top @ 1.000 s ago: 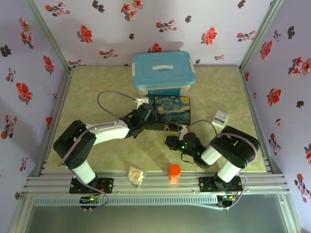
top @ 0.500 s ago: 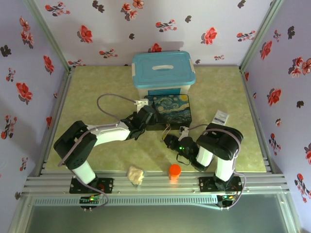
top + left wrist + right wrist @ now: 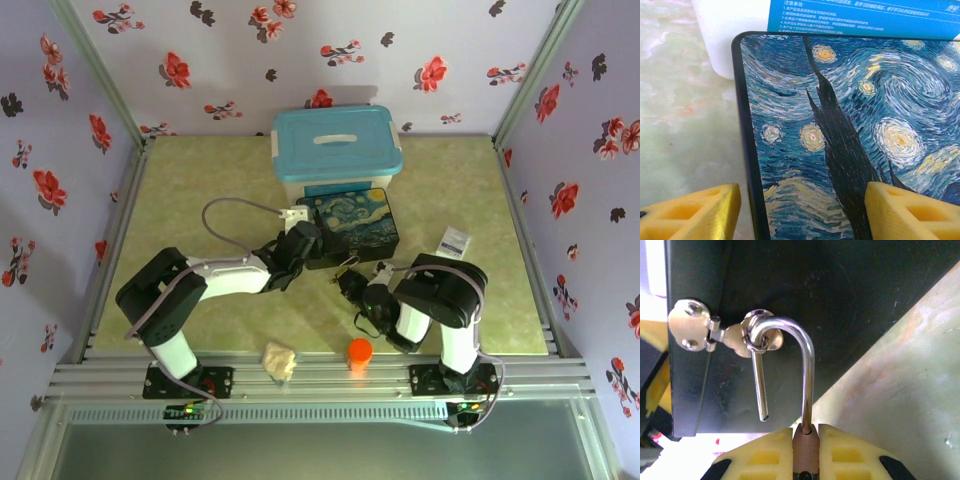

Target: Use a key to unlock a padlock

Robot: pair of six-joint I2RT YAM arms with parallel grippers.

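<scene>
R gripper pinches padlock, shackle apparently sprung open.

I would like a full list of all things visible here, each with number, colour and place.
table: 1, pale green, marbled
walls: 3, lilac with red flowers, around the table
storage box: 1, white with teal lid, back centre of table
painted box: 1, dark, blue-and-yellow night sky, in front of the storage box
padlock: 1, brass, silvery shackle, hooked through the painted box's clasp
cap: 1, orange, near edge, centre
crumpled lump: 1, cream, left of the cap
small card: 1, white, right of the painted box
left fingers: 2, yellow, open, astride the painted box's left edge
right fingers: 2, yellow, shut on the padlock's body
</scene>
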